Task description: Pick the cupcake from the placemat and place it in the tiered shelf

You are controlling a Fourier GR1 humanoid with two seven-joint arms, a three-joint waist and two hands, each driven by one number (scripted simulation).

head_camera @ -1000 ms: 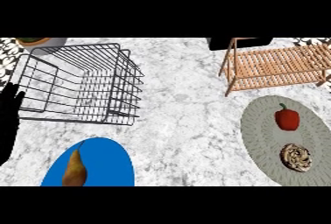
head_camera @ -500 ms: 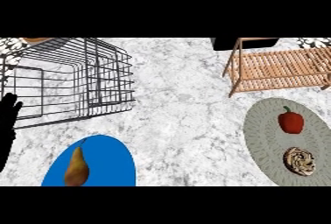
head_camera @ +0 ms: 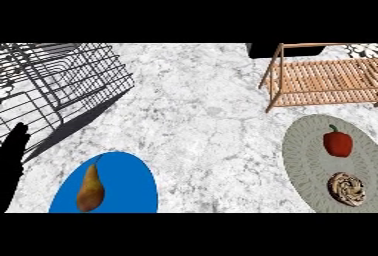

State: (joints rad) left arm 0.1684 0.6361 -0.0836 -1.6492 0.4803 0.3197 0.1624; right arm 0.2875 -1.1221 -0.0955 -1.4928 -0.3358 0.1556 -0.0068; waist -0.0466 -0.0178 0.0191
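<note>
The cupcake [head_camera: 346, 188], round with a brown and cream swirled top, sits on the near part of the oval grey placemat [head_camera: 303, 160] at the right. A red bell pepper [head_camera: 337, 144] stands on the same mat just behind it. The wooden tiered shelf [head_camera: 325, 80] stands at the far right, beyond the mat, with bare slats. My left hand [head_camera: 13, 150] shows as a dark shape at the left edge, fingers up and straight, far from the cupcake and holding nothing. My right hand does not show.
A black wire basket [head_camera: 59, 80] fills the far left corner and casts a shadow toward my left hand. A blue plate [head_camera: 125, 185] at the lower left carries a brown pear [head_camera: 90, 182]. The marble counter [head_camera: 207, 125] lies between plate and mat.
The view has shifted: the wire basket has slid toward the upper left and looks more tilted, the mat and shelf sit slightly lower. My left hand shows lower on the left edge.
</note>
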